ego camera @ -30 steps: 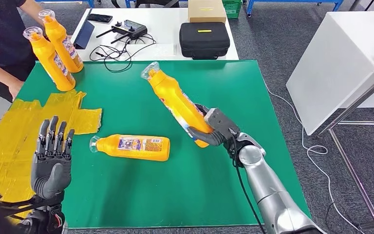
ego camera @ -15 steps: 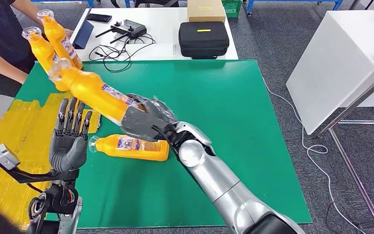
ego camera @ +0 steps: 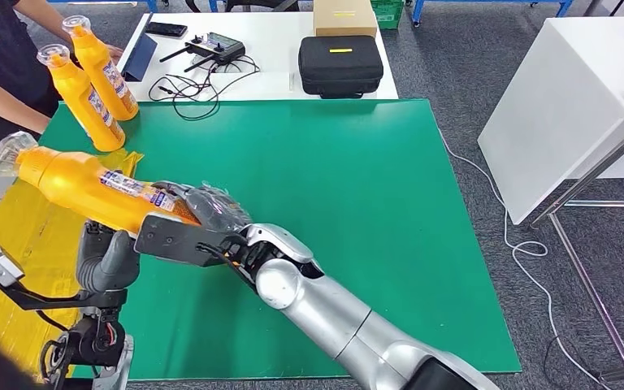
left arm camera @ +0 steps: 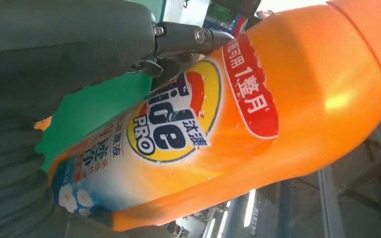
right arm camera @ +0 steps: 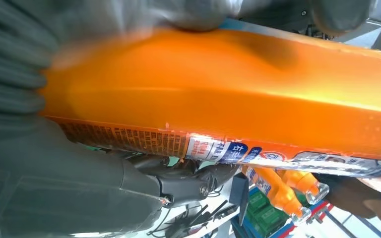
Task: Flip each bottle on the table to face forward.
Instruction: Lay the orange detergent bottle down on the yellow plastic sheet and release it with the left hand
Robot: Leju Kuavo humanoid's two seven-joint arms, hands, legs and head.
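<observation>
The right hand (ego camera: 211, 213) grips the lower body of an orange bottle (ego camera: 89, 183), fingers wrapped round it, holding it tilted in the air over the left side of the green table (ego camera: 357, 203) — cap end (ego camera: 10, 152) pointing out past the table's left edge. The left hand (ego camera: 107, 258) sits just beneath the bottle, touching it, but whether it grips it I cannot tell. Two more orange bottles (ego camera: 89, 77) stand upright at the table's far left corner.

Head cam sits high, looks forward and down across the green table (ego camera: 357, 203), wide framing, both arms entering from below. Left wrist cam is right behind the left hand (left arm camera: 54, 54), turned, very close on the orange bottle (left arm camera: 238, 124). Right wrist cam likewise behind the right hand (right arm camera: 54, 188), tight on the same bottle. All three views share that bottle.
</observation>
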